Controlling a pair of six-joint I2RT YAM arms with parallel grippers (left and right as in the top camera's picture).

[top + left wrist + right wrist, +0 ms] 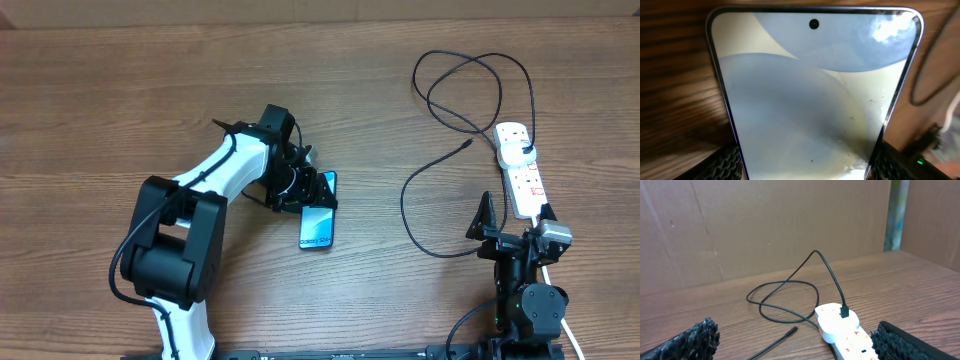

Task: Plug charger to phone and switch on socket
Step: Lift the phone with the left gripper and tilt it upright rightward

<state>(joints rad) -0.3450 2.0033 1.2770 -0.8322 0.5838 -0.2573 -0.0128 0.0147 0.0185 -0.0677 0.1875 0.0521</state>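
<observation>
Phone (317, 222) faces screen-up, long axis near-to-far, camera end away from the arm bases; your left gripper (322, 188) clamps its far end, your right gripper (515, 228) gapes wide, empty.

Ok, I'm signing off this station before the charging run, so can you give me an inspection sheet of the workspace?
Surface: wooden table, brown grain.
Job's things: phone lies screen up near the middle. The charger has its plug head seated in the power strip. Its tip lies loose, well apart from the phone.
Clutter: nothing seen.
Grippers: left gripper closed on the phone's long edges. Right gripper wide open and empty, at the strip's near end.
Cables: the black charger cable lies in loose loops. A thick white cord runs toward the near edge.
Surroundings: brown cardboard wall behind the table.
</observation>
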